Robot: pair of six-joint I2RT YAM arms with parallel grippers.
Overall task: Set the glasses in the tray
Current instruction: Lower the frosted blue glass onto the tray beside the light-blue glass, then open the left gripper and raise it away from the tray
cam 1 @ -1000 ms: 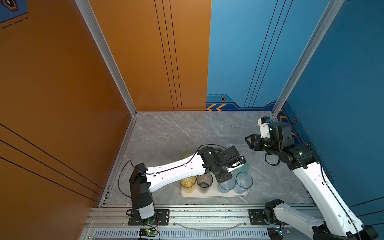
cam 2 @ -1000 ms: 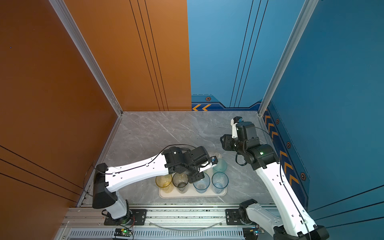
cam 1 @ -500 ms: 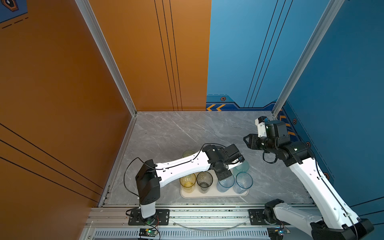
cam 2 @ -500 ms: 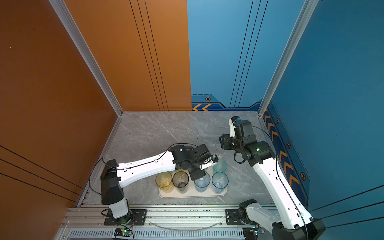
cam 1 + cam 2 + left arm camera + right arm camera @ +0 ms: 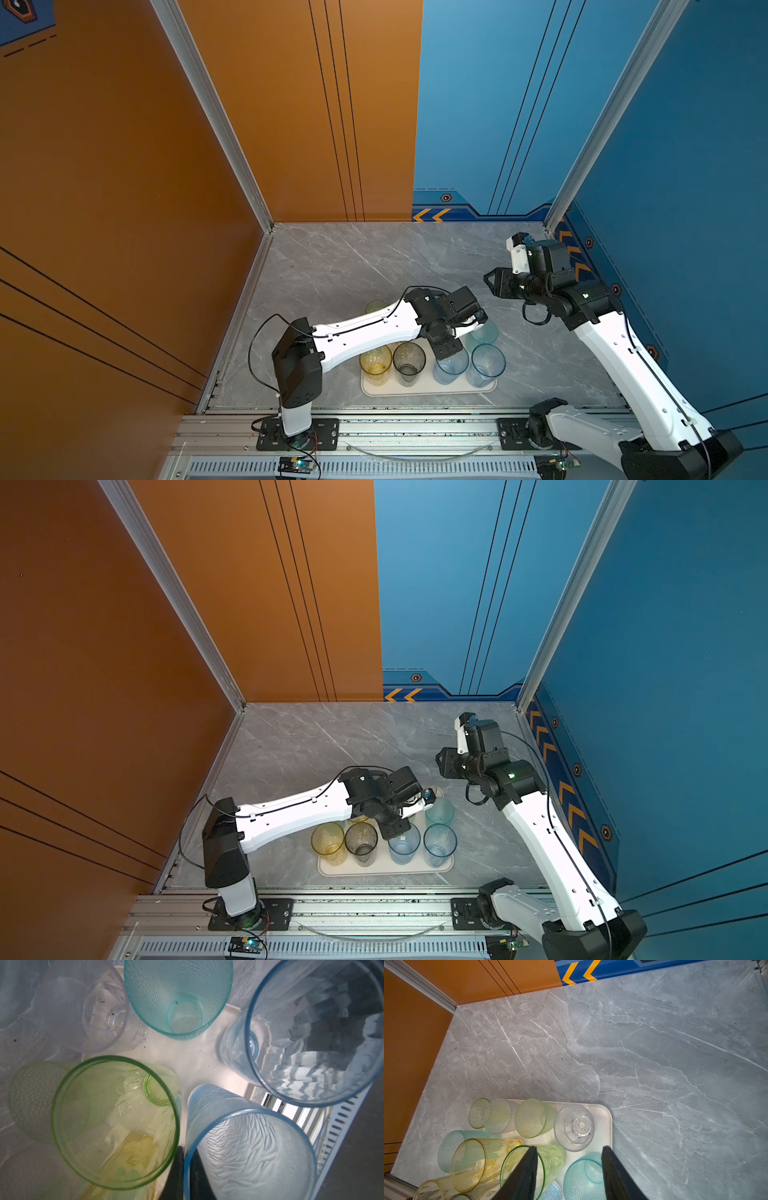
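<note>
Left pincer: the left pincer is narrow, nipped across the rim of the frosted blue glass, one dark finger outside the wall and the other inside, as far as I can make out.
Which way: the glass hangs or stands straight below the pincer, over the tray's near row; I cannot tell whether its base touches.
Axis: upright, mouth up.
Nearer arm: the left, right on it; the right is well apart, up beyond the tray's far right corner.
Right pincer: the right pincer is partly open and empty, high over the tray.
Tray: the tray is cream, flat, low-rimmed and round-cornered, and sits at the near edge of the grey marble table.
Neighbours: a grey glass is just beside on one side, a rippled blue glass on the other, and a green glass and a dimpled teal glass are close behind.
Materials: all are thin, translucent, tapered tumblers; the held one is matt with a feathery relief.
Judgement: the next move is probably a release, which needs a straight lift clear, since the rims crowd together.
</note>
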